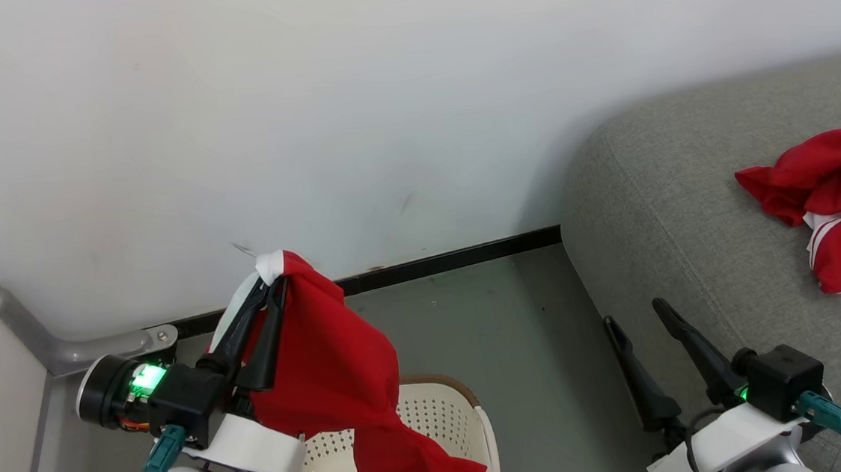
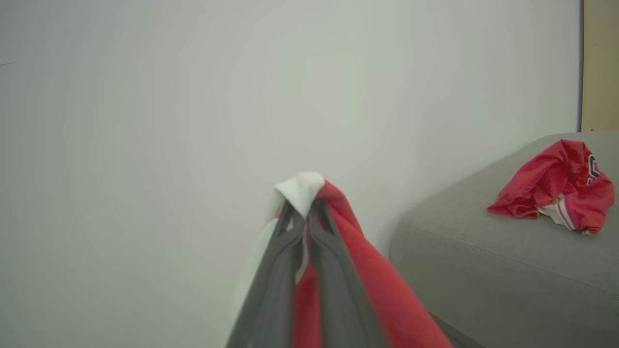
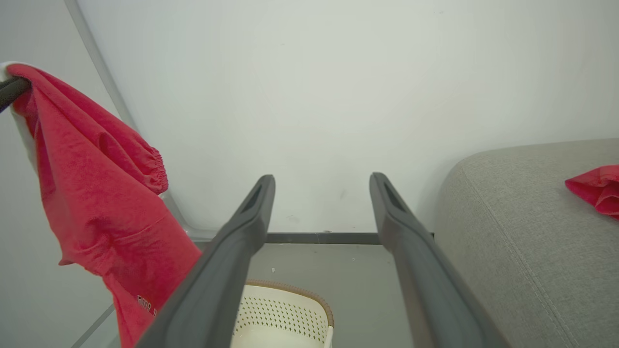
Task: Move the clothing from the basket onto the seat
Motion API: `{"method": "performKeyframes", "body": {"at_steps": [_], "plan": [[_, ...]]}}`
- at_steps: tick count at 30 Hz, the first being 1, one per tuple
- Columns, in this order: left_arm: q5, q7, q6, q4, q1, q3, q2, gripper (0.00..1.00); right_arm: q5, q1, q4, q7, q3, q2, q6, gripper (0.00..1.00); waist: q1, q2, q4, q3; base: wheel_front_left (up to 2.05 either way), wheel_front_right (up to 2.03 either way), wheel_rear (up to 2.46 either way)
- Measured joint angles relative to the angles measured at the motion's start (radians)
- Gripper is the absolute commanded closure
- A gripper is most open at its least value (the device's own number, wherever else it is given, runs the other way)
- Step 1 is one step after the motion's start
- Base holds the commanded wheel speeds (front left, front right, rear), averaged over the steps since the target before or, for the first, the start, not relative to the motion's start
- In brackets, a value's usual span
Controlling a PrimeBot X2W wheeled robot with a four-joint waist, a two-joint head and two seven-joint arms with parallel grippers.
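Left gripper (image 1: 274, 281) pinches a red garment (image 1: 333, 363) by its white-trimmed top, and the cloth hangs lengthwise down over the basket (image 1: 443, 380). To its right, the right gripper (image 1: 634, 312) stands spread and empty by the left edge of the seat (image 1: 657, 195), probably the garment's goal.

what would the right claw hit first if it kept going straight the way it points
Probably the wall, just above the baseboard; the right claw aims over the basket and left of the seat, though depth is unclear.
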Motion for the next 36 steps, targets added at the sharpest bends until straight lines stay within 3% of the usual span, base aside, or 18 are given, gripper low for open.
{"method": "performKeyframes", "body": {"at_steps": [27,36], "plan": [[0.012,0.000,-0.059,-0.159,0.001,-0.035,-0.017,1.00,-0.074,0.014,-0.045,0.000,0.115,-0.002,0.000,0.00,0.0000,0.0000,-0.008,-0.013,0.00,0.00,0.00],[0.018,0.000,-0.068,-0.181,-0.001,-0.052,-0.018,1.00,-0.151,0.010,-0.062,0.000,0.221,-0.057,0.000,0.00,0.0000,0.0000,-0.009,-0.003,0.00,0.00,0.00]]}}
